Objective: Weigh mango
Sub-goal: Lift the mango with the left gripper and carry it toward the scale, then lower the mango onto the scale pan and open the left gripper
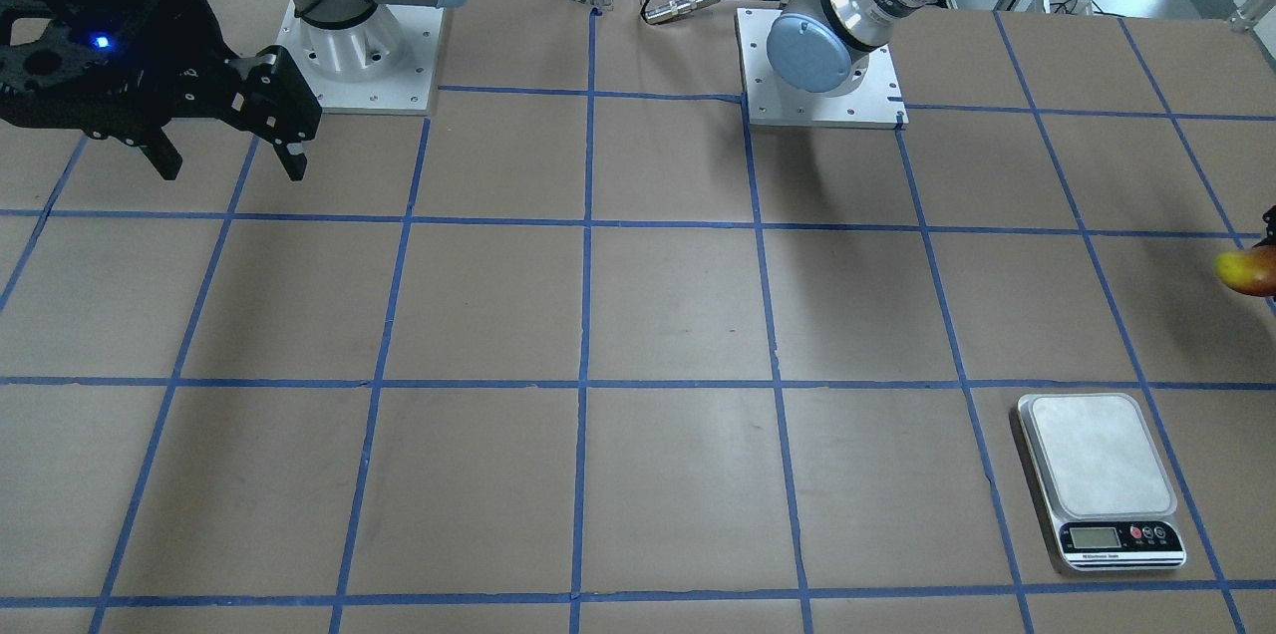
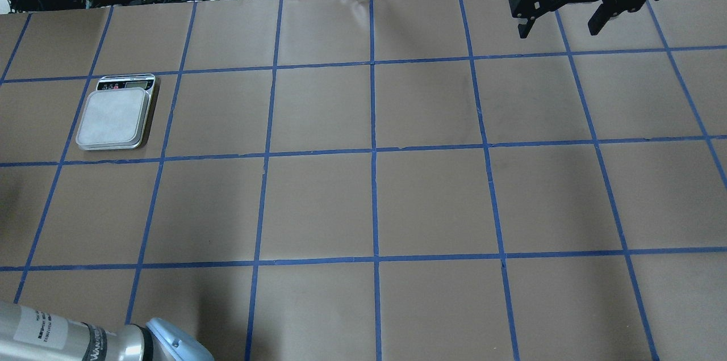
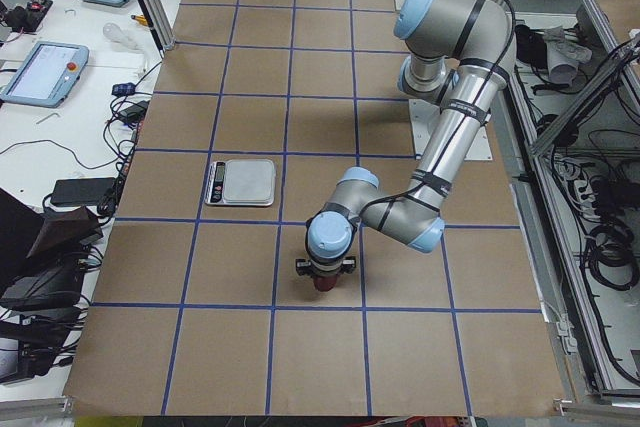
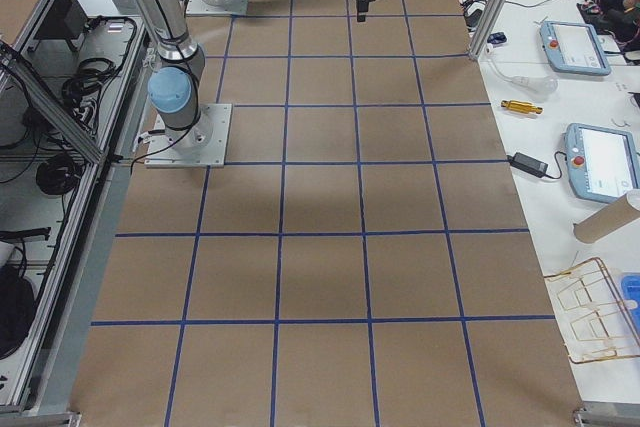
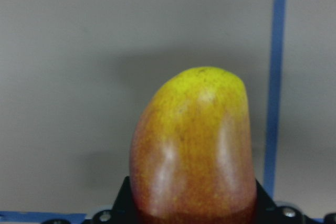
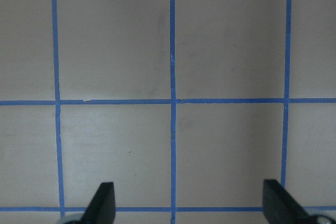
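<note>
Nothing could be read with certainty. The scale (image 1: 1102, 479) bore small print under its display, too fine to make out; lettering on the left arm (image 2: 57, 335) and the right hand (image 2: 558, 33) was blurred.

1. The counter (image 2: 431, 202) has your side as its far edge in the overhead view.
2. The scale (image 2: 116, 117) rests on the counter toward the robot's left and toward your side, with its display on the edge nearest you.
3. The mango (image 5: 194, 150) sits in the left gripper (image 3: 325, 272) over the counter, farther to the robot's left than the scale, nearer the robot and apart from the scale.
4. The right gripper (image 2: 558, 33) hangs over the counter's opposite end, well apart from the scale.
</note>
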`<state>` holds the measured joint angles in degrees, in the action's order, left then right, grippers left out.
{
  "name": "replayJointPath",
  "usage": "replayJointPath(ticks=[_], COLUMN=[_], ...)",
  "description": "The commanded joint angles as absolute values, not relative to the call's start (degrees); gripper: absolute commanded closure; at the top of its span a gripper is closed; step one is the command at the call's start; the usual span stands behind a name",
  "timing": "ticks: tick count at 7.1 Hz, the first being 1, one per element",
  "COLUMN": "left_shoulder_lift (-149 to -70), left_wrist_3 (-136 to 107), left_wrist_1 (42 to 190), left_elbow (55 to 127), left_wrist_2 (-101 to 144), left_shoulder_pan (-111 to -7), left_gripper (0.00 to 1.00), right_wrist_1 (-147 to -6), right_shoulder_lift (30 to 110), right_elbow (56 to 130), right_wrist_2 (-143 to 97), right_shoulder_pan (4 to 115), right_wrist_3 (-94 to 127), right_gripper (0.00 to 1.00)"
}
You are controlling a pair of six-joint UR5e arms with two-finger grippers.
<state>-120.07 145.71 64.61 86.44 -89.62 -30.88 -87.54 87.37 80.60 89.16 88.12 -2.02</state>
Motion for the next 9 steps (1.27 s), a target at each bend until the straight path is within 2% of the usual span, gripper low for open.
replayJointPath(ticks=[1, 4, 9], left_shoulder_lift=[-120.06, -121.37, -125.94], left_wrist_3=[135.23, 120.96, 120.41], left_wrist_1=[68.99, 68.29, 64.7], left_elbow=[81.92, 81.91, 81.91], left_wrist_2=[-89.39, -85.26, -85.17], left_shoulder_pan=[-41.87, -54.11, -56.07], left_gripper=[1.0, 1.0, 1.0], right_wrist_1=[-87.54, -87.54, -87.54], right_shoulder_lift=[87.36, 87.36, 87.36], right_elbow=[80.6, 80.6, 80.6], right_wrist_2=[89.12, 89.12, 89.21], right_shoulder_pan=[88.15, 88.15, 88.15], right_wrist_3=[-2.02, -2.02, -2.02], right_gripper=[0.0, 0.0, 0.0])
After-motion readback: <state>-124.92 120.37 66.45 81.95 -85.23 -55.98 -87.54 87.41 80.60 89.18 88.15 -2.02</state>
